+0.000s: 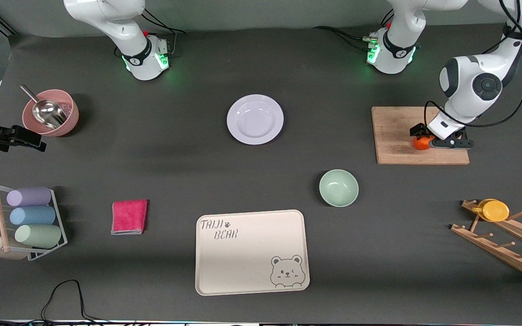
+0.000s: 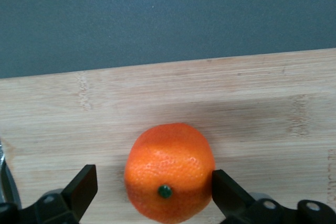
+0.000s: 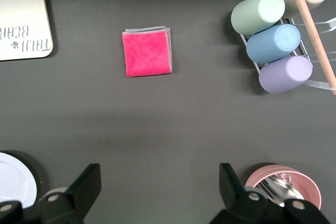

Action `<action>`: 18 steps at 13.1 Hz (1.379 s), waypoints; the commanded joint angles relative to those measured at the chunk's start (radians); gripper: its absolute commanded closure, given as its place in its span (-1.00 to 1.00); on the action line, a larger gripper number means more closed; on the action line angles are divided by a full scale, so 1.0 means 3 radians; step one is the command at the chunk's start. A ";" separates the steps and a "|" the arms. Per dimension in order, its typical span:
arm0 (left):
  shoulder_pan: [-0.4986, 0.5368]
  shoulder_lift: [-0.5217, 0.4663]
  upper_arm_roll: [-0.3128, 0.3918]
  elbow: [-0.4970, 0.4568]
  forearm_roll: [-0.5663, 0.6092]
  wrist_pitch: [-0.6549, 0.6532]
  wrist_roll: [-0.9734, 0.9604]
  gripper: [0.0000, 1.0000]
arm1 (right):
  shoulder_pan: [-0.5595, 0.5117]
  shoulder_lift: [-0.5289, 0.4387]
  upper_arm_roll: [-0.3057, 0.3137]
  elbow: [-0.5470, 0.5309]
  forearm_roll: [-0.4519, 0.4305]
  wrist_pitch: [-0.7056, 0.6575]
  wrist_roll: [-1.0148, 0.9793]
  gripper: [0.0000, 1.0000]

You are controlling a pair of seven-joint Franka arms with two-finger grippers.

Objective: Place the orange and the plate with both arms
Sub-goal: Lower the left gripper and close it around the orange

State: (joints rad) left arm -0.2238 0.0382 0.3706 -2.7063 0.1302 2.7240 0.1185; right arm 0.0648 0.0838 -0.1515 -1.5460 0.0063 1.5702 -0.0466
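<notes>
**Ana:** Left wrist view has the left end effector [image 2: 155, 195] down at the wooden cutting board [image 2: 210, 98], fingers spread wide on either side of the orange [image 2: 169, 170]. One fingertip [image 2: 223, 184] touches the peel, the other stands apart, so nothing is gripped.

**Ben:** Anything crowding it?

**Ana:** No. The board around the fruit is bare. Off the board, nearer the front camera, sits a mint-green bowl [image 1: 338, 187], with a wooden peg rack [image 1: 505, 242] carrying a yellow cup [image 1: 494, 210] at the left arm's end of the counter [image 1: 175, 149].

**Ben:** And the plate?

**Ana:** The white plate [image 1: 255, 119] lies mid-counter, well apart from the board, nothing on it.

**Ben:** Right arm?

**Ana:** It waits. The right end effector [image 3: 157, 195] hangs wide open and empty over bare counter, beside a pink bowl [image 3: 286, 182] holding a metal scoop [image 1: 45, 111]. A pink cloth [image 3: 147, 52], a rack of tumblers [image 3: 278, 43] and the beige bear tray [image 1: 252, 251] lie past it.
</notes>
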 commanded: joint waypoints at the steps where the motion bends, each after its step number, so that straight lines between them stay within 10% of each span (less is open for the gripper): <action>1: -0.0031 0.0006 0.0007 -0.0024 -0.0045 0.0042 -0.0012 -0.72 | 0.0014 -0.0070 -0.0011 -0.0072 -0.0077 0.0022 -0.0039 -1.00; 8: -0.0031 0.0000 -0.0248 0.0022 -0.0347 -0.0004 -0.0032 0.02 | 0.0004 -0.0075 -0.0011 -0.0072 -0.0077 0.0022 -0.0039 -1.00; 12: -0.0036 -0.0147 -0.0309 0.0190 -0.0398 -0.0411 -0.0108 0.03 | 0.0004 -0.0070 -0.0011 -0.0077 -0.0077 0.0028 -0.0039 -1.00; 18: -0.0036 -0.0373 -0.1127 0.1104 -0.0823 -0.1608 -0.1303 0.03 | 0.0014 -0.0080 -0.0011 -0.0088 -0.0072 0.0022 -0.0029 -1.00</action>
State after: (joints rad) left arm -0.2279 -0.0648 0.1016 -2.4684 -0.0969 2.3396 -0.1292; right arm 0.0626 0.0838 -0.1534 -1.5484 0.0063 1.5703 -0.0466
